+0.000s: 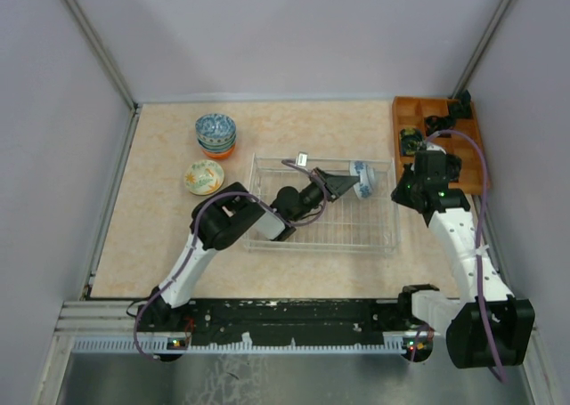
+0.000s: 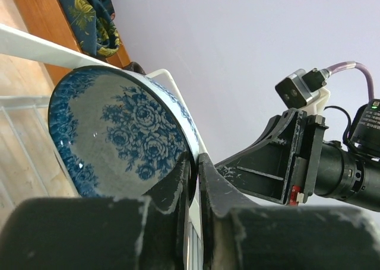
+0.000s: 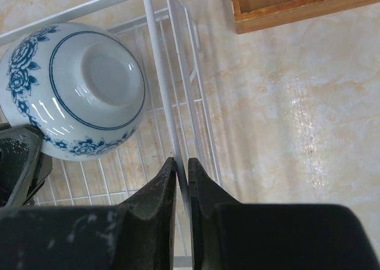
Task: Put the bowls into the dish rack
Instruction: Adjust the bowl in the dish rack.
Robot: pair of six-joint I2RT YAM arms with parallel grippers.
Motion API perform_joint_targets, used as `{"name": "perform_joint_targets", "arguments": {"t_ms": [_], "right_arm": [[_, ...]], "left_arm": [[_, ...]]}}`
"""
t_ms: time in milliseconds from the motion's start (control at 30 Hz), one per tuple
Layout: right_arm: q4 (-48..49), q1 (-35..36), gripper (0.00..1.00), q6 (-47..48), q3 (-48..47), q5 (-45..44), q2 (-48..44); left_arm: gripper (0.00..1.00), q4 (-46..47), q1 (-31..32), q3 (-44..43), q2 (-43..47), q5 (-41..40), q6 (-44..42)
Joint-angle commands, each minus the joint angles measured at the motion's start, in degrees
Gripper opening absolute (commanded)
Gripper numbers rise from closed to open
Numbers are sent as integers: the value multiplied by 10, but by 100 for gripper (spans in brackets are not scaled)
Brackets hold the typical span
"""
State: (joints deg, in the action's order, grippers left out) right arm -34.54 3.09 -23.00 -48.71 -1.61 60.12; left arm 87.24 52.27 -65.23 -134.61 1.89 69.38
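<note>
My left gripper [image 1: 354, 182] reaches across the dish rack [image 1: 267, 165] and is shut on the rim of a white bowl with blue flowers [image 1: 362, 179], held on edge at the rack's far right end. The left wrist view shows the bowl's inside [image 2: 119, 133] and my left gripper [image 2: 196, 163] pinching its rim. My right gripper [image 1: 403, 191] is shut on the rack's right top wire [image 3: 163, 92]; its own view shows my right gripper [image 3: 181, 166] and the bowl's underside [image 3: 77, 92]. A stack of blue-patterned bowls [image 1: 215, 134] and a green-patterned bowl [image 1: 204, 176] sit left of the rack.
An orange wooden compartment tray [image 1: 404, 111] with black items [image 1: 441, 123] stands at the back right, close behind my right arm. The tray's corner also shows in the right wrist view [image 3: 285, 9]. Grey walls enclose the table on three sides.
</note>
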Motion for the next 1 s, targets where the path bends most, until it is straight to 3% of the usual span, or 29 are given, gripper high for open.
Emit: {"name": "perform_joint_targets", "arguments": {"t_ms": [0, 167, 467, 967], "right_arm": [[19, -1, 4, -14, -1, 22, -13], [19, -1, 4, -14, -4, 25, -12], [21, -1, 6, -15, -1, 28, -13], [26, -1, 7, -20, 4, 35, -16]], "left_arm": [[15, -77, 4, 24, 5, 12, -23], [29, -138, 2, 21, 18, 16, -31], [45, -200, -2, 29, 33, 19, -34], [52, -405, -3, 40, 125, -3, -94]]}}
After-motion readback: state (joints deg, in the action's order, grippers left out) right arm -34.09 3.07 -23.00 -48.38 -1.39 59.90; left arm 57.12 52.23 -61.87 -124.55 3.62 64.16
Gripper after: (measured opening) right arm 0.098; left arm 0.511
